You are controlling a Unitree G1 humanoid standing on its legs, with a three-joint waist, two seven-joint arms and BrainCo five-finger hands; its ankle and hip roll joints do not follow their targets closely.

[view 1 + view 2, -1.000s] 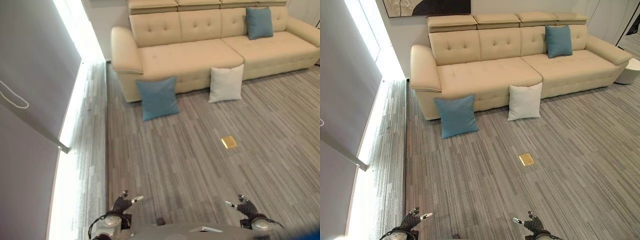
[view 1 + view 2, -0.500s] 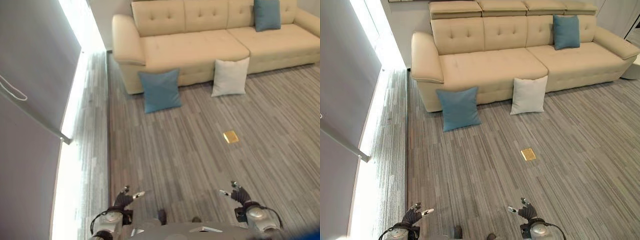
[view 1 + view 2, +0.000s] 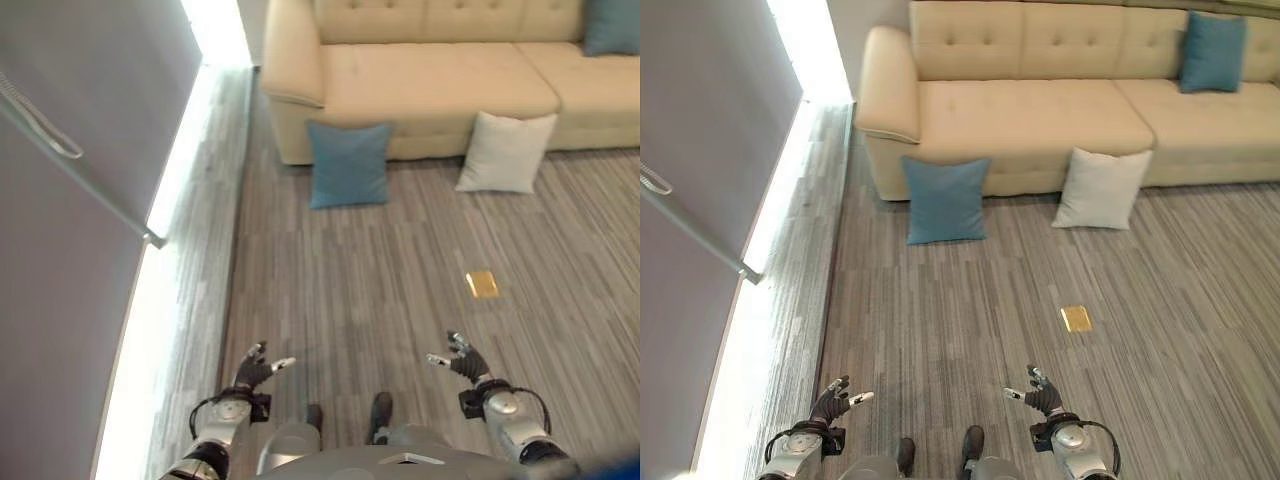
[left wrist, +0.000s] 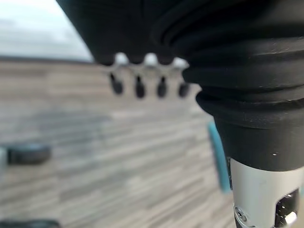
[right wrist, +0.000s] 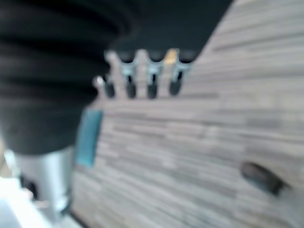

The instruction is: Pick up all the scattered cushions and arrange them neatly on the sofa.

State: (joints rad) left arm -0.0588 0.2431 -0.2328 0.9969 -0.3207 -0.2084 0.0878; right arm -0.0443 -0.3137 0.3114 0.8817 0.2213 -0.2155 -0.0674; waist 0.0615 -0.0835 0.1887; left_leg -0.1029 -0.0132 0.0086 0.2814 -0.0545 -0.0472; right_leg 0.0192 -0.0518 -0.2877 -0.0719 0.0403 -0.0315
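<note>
Right now I have both hands empty, fingers relaxed: left hand [image 3: 833, 404], right hand [image 3: 1042, 397]. Against the sofa [image 3: 1030, 120] front lean the blue cushion [image 3: 945, 199], ahead and nearer my left, and the white cushion [image 3: 1102, 189]; another blue cushion [image 3: 1213, 52] sits on it

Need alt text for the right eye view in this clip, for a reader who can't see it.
A blue square cushion and a white square cushion lean against the front of a beige tufted sofa on grey striped carpet, with another blue cushion on the seat. Low in the view, the left hand and right hand hang open, holding nothing.
</note>
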